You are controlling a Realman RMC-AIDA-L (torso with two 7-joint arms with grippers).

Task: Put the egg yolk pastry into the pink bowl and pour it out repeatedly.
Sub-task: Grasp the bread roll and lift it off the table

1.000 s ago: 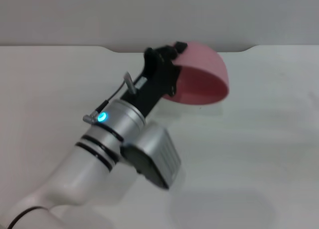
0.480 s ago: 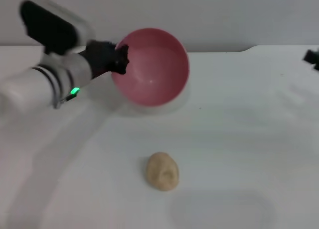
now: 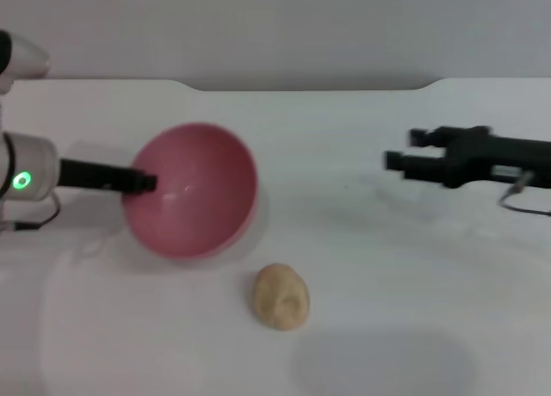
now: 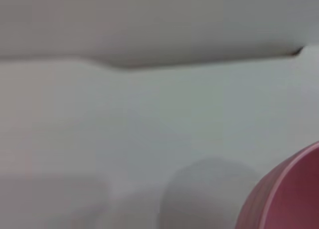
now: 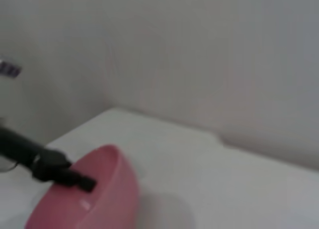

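The pink bowl [image 3: 194, 189] is at the left of the white table, tilted with its opening facing me and empty. My left gripper [image 3: 142, 182] is shut on its left rim. The bowl also shows in the left wrist view [image 4: 286, 199] and in the right wrist view [image 5: 94, 199], where the left gripper [image 5: 84, 181] pinches the rim. The egg yolk pastry [image 3: 280, 297], a pale tan ball, lies on the table in front of the bowl, apart from it. My right gripper [image 3: 405, 155] reaches in from the right above the table, its fingers parted and empty.
The white table [image 3: 362, 267] meets a grey wall at the back with a shallow notch [image 3: 310, 86] in the edge. A faint round shadow lies on the table at the front right.
My left gripper has carried the bowl down and to the left, from the table's back to its left side. My right arm has come in from the right edge. The pastry has not moved since half a second ago.
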